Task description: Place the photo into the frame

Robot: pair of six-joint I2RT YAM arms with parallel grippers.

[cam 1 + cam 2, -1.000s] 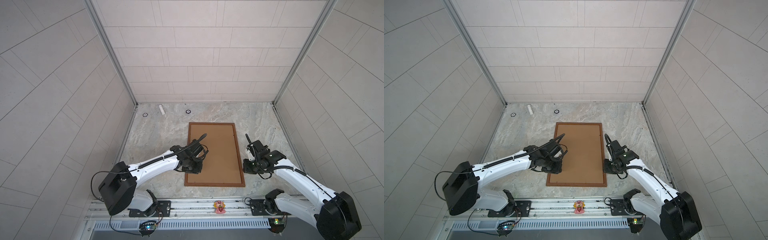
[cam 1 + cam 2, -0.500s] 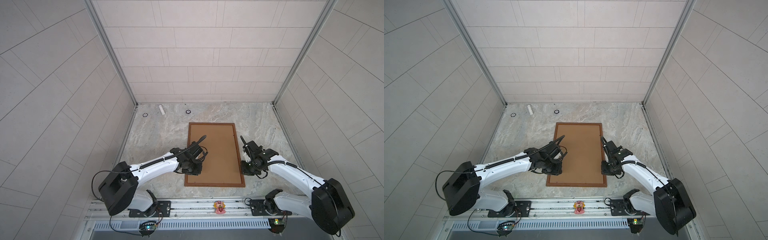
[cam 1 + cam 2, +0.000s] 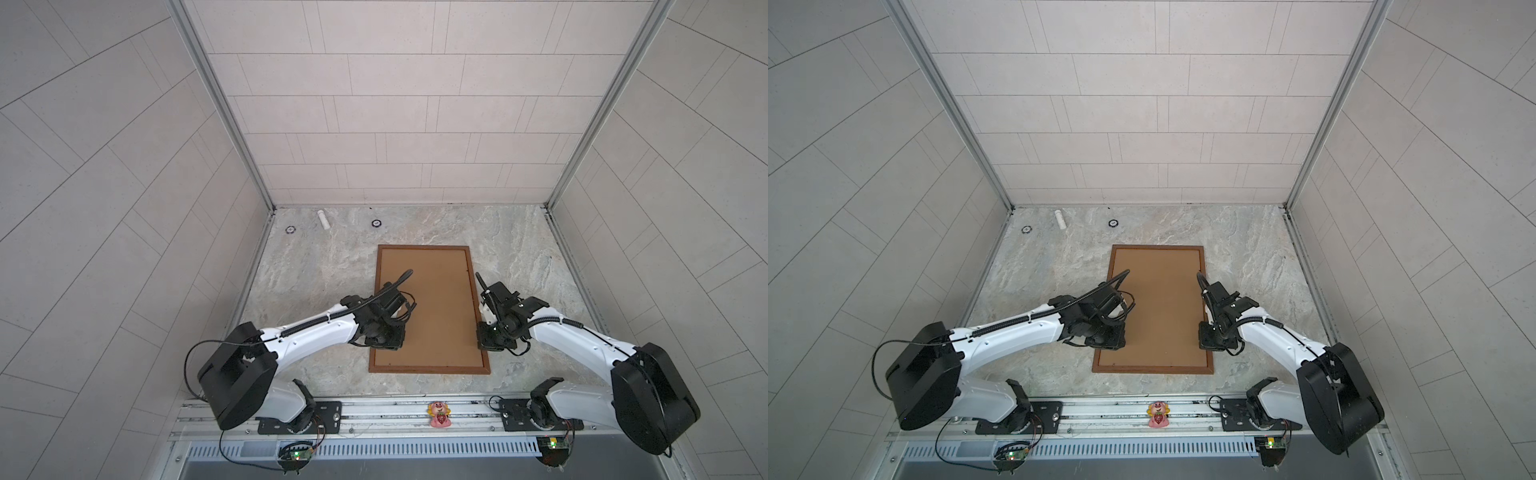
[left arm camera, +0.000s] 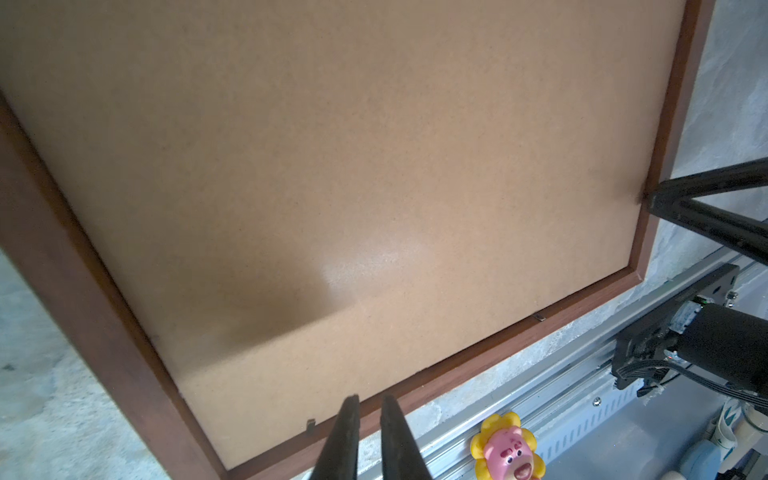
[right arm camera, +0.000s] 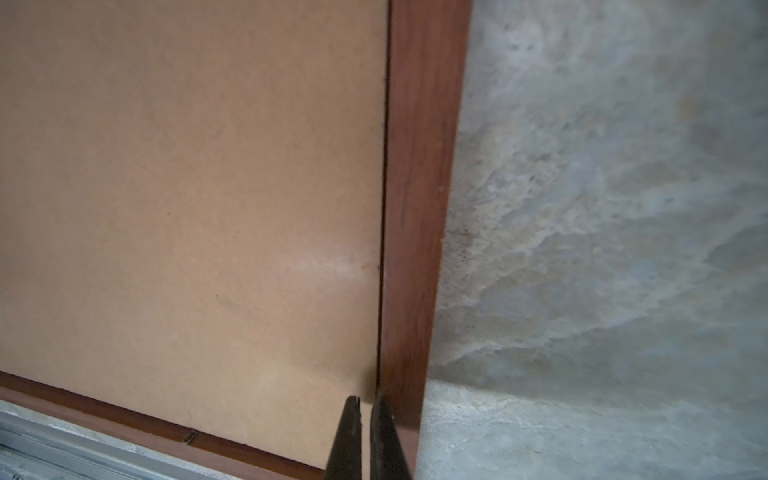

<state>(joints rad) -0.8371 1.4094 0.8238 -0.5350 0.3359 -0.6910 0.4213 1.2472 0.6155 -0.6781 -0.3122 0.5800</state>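
Right wrist view puts the right end effector (image 5: 365,398), jaws closed and empty, with its tips at the seam where the backing board (image 5: 187,166) meets the frame (image 5: 419,166) along its right rail, close to the near corner. Across the board, the left end effector (image 4: 370,399), jaws a slit apart and holding nothing, hangs over the near-left part, short of the near rail and its small metal tabs (image 4: 540,317). The frame lies flat, back up, on the marbled surface (image 5: 602,208) between the arms, long axis running away from the robot. The photo is hidden (presumably seated under the board). The board is matte brown fibre; the rails are thin, smooth reddish-brown wood.
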